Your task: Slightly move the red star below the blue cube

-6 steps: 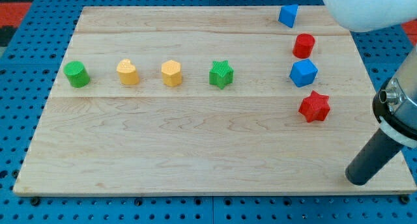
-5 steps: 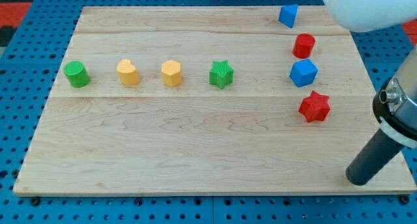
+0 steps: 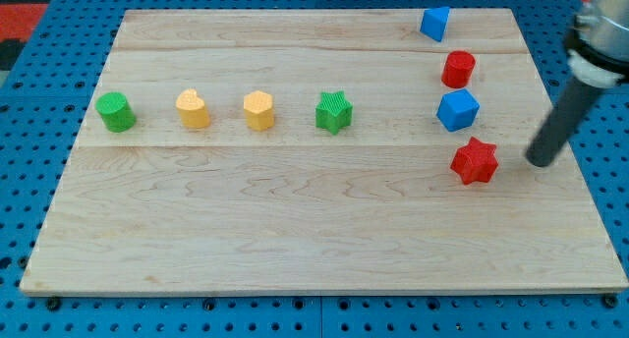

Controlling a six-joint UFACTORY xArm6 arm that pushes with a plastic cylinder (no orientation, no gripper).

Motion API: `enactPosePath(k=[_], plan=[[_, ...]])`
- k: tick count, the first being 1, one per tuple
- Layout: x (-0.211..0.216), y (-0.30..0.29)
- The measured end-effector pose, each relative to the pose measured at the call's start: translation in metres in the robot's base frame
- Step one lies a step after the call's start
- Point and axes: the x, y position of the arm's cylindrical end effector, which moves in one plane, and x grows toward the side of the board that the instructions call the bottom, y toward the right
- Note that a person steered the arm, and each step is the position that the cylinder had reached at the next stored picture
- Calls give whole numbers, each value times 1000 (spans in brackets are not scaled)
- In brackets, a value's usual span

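The red star (image 3: 475,161) lies on the wooden board (image 3: 295,220) near the view's right, just below and slightly right of the blue cube (image 3: 458,110). My tip (image 3: 540,161) rests on the board to the right of the red star, at about the same height in the view, with a clear gap between them. The dark rod rises from the tip toward the view's top right corner.
A red cylinder (image 3: 458,69) and a blue block (image 3: 434,24) sit above the blue cube. A row across the board's middle holds a green cylinder (image 3: 116,112), an orange heart (image 3: 193,110), an orange block (image 3: 258,110) and a green star (image 3: 334,112).
My tip has moved up the view from near the board's bottom right corner to a spot level with the red star, on its right. No block has moved.
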Motion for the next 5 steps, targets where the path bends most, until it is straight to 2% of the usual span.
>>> enactPosePath(k=[2, 3, 5], plan=[[-17, -67], [-8, -131], [-18, -305]])
